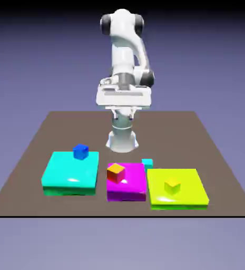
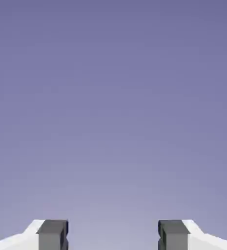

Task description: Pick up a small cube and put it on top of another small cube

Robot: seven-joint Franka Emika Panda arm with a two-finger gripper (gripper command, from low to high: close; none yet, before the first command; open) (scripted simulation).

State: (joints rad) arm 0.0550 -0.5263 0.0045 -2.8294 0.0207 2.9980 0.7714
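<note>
Exterior view, gripper (image 1: 124, 114) wide open w/ nothing held, high above table, blue cube (image 1: 80, 152) well below on cyan block (image 1: 70, 171).

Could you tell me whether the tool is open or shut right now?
Open: in the hand view the tool shows both fingertips wide apart, nothing between.

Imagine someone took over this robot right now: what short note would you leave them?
End effector: open, holding nothing; the hand view shows only backdrop.
Small blue cube: on the flat cyan square block.
Small orange cube: on the flat magenta square block.
Small yellow-green cube: on the flat yellow-green square block.
Small teal cube: on the brown table, behind the magenta block.
Done: nothing stacked.
Left: grasp one small cube and set it on another.
</note>
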